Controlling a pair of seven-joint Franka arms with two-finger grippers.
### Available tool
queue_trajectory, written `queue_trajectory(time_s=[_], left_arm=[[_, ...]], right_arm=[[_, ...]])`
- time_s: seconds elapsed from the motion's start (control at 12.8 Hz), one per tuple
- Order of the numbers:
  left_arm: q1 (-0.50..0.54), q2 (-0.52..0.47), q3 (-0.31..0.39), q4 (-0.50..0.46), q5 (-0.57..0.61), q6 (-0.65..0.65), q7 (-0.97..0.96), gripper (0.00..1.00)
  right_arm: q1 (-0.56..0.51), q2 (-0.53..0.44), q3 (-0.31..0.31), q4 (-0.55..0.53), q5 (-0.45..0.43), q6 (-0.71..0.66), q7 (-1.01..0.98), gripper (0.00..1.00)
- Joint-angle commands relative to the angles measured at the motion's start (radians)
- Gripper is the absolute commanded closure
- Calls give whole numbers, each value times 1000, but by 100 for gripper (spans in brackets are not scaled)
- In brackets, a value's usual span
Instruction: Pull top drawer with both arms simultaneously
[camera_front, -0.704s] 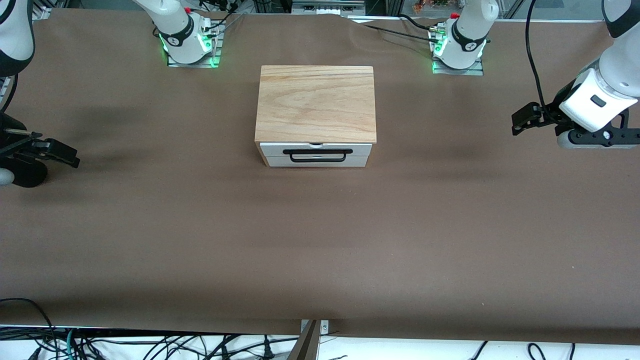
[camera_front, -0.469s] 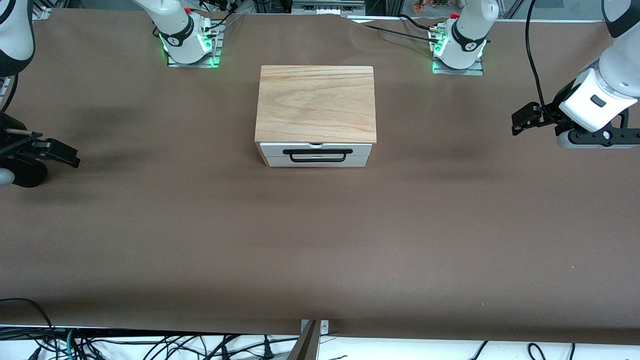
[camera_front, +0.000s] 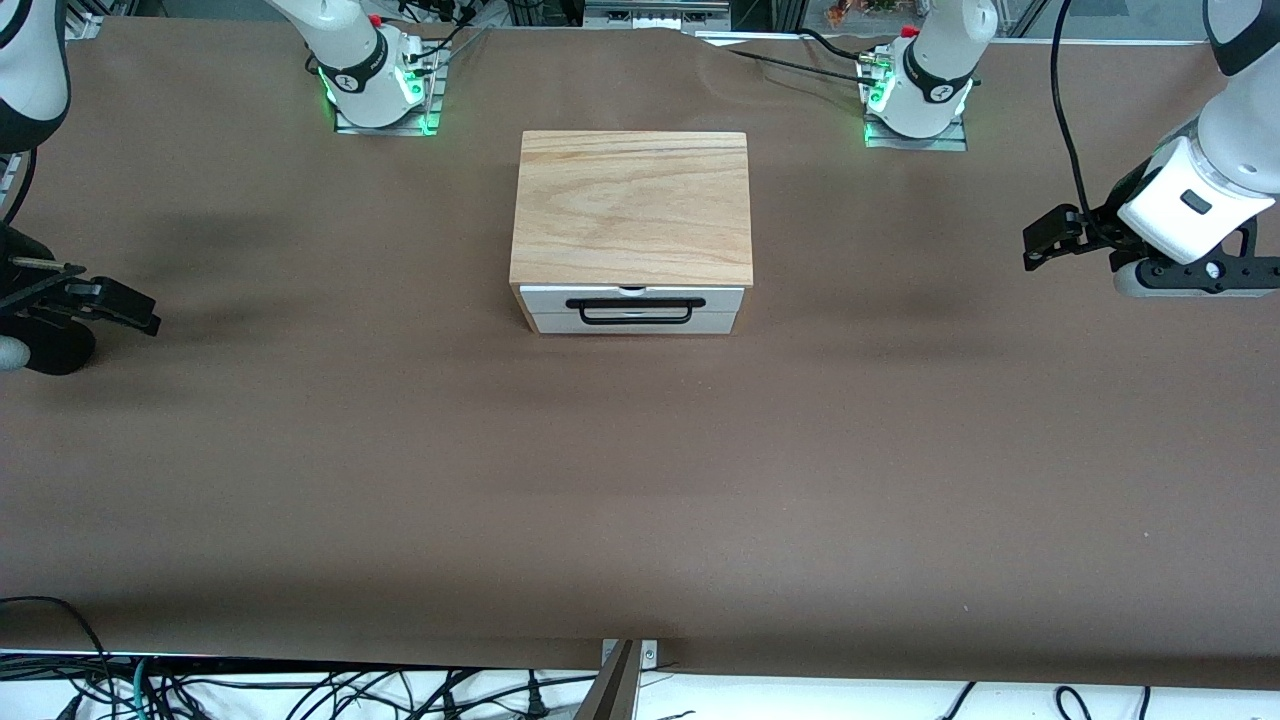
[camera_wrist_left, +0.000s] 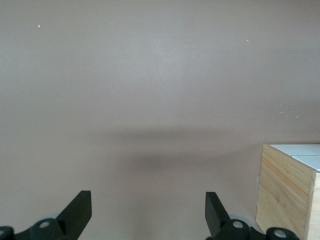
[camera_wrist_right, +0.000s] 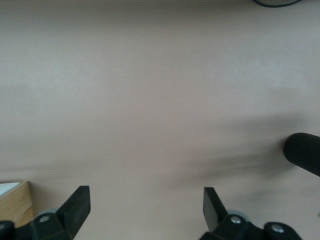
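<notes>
A wooden box (camera_front: 632, 205) with a wood-grain lid stands in the middle of the table. Its top drawer (camera_front: 722, 298) is shut, with a white front, a small notch and a black wire loop handle (camera_front: 636, 309). My left gripper (camera_front: 1042, 238) hangs open over bare table at the left arm's end, well away from the box; in its wrist view (camera_wrist_left: 148, 207) a box corner (camera_wrist_left: 290, 192) shows. My right gripper (camera_front: 125, 306) hangs open over bare table at the right arm's end; its wrist view (camera_wrist_right: 146, 206) shows a box corner (camera_wrist_right: 15, 205).
A second white-fronted drawer (camera_front: 720, 322) sits under the top one. The two arm bases (camera_front: 378, 85) (camera_front: 918, 95) stand on the brown table cover, farther from the front camera than the box. Cables lie off the table edge nearest the camera (camera_front: 300, 690).
</notes>
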Motion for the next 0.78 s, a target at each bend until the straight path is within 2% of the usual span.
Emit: queue_trajectory(time_s=[0.0, 0.7], left_arm=[[9, -11, -10, -2, -15, 0, 12, 0], [8, 3, -10, 19, -15, -12, 9, 0]], right_arm=[[-17, -2, 14, 10, 15, -9, -13, 0], [-15, -2, 16, 10, 15, -8, -12, 0]])
